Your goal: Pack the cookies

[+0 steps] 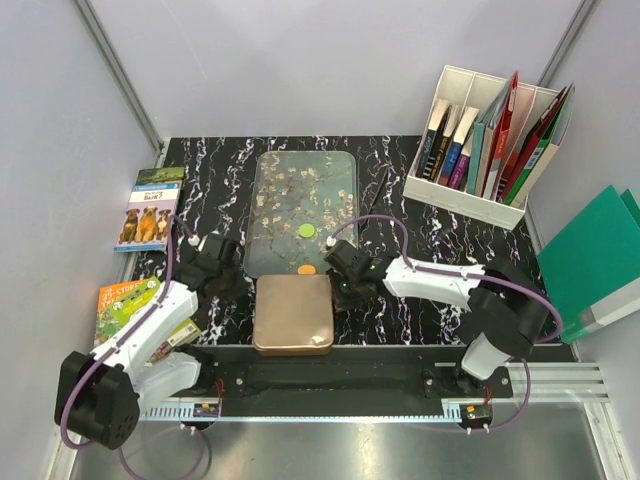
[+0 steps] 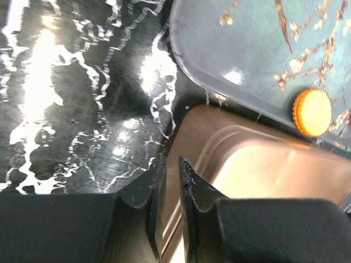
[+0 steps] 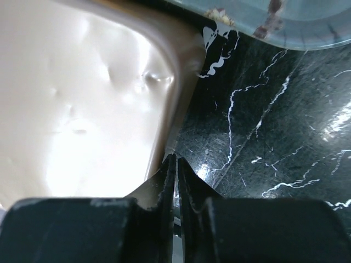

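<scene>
The left gripper [image 2: 171, 161] sits low at the left side of the closed copper-coloured tin [image 1: 292, 313]. Its fingers are drawn almost together with the tin's rim running between them, so it looks ready to clamp on that edge, probably to steady the tin or work the lid. The tin stands at the near end of the table [image 1: 220, 160], its far edge just beside the flowered tray [image 1: 275, 190], which keeps the carry short. Two cookies lie loose on the tray. The orange cookie [image 1: 305, 269] is at the tray's near edge, close to the tin, and the green cookie [image 1: 305, 231] is a little farther back. Neither is packed, and the lid has to come off first. The right gripper [image 3: 174, 159] mirrors the left at the tin's right side. Its fingers are pressed together with only a hairline between them, and whether the lid's lip is caught in there is hard to tell. With an arm on each side, the tin can be braced against sliding.
</scene>
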You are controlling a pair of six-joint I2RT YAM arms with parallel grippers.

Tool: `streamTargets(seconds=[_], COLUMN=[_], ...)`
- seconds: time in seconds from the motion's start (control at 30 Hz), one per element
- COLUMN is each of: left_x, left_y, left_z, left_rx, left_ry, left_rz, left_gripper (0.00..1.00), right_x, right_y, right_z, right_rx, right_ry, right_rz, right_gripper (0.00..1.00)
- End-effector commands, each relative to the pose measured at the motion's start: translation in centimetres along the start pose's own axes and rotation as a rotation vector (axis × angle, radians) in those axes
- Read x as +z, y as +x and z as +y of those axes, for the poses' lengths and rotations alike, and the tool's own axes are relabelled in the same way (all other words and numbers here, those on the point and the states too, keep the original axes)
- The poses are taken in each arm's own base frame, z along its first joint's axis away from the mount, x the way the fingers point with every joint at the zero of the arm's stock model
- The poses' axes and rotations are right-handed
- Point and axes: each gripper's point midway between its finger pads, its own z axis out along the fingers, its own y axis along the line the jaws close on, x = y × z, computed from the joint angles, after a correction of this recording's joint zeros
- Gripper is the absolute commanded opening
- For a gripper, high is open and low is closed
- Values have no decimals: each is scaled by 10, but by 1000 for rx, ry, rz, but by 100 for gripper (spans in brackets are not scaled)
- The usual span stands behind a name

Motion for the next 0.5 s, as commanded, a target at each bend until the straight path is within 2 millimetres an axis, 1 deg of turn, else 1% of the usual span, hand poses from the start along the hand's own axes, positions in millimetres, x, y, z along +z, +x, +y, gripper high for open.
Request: streamTargets(seconds=[0.0, 0.1, 0.13, 0.2, 0.23, 0.27, 0.3, 0.33, 0.37, 0.4, 0.43, 0.47], left_x=[-4, -4, -5, -6, -7, -9, -13, -17, -24, -30, -35, -44], left_y=[-4, -6, -7, -10, -14, -17, -22, -29, -36, -43, -51, -59], left_z=[9, 9, 10, 11, 13, 15, 15, 18, 17, 17, 20, 16], left_rx=[-3, -13, -16, -23, -25, -27, -30, -33, -39, -41, -42, -44], left_ry=[-19, -21, -27, -39, -53, -63, -74, -89, -95, -93, -112, -104], left_rz=[-32, -39, -46, -59, -77, -87, -103, -134, -156, -184, -219, -246], left_gripper=[17, 16, 16, 15, 15, 15, 15, 15, 15, 15, 15, 15], right_x=[-20, -28, -31, -38, -41, -45, -49, -53, -61, -67, -72, -82], right_y=[-19, -16, -17, -21, -20, -23, -25, -25, -31, -33, -36, -44], right_z=[11, 8, 0, -5, -13, -15, -19, -28, -28, -36, -38, -33], right_rx=[-31, -38, -38, -41, -42, -45, -46, -54, -55, -60, -67, -69], right_ry=[-15, -5, 37, 64, 106, 121, 144, 193, 203, 247, 261, 253], right_rz=[-89, -81, -94, -115, -118, -132, -139, -141, -162, -172, -184, -215], right_gripper=[13, 13, 13, 13, 13, 14, 14, 14, 14, 14, 15, 15])
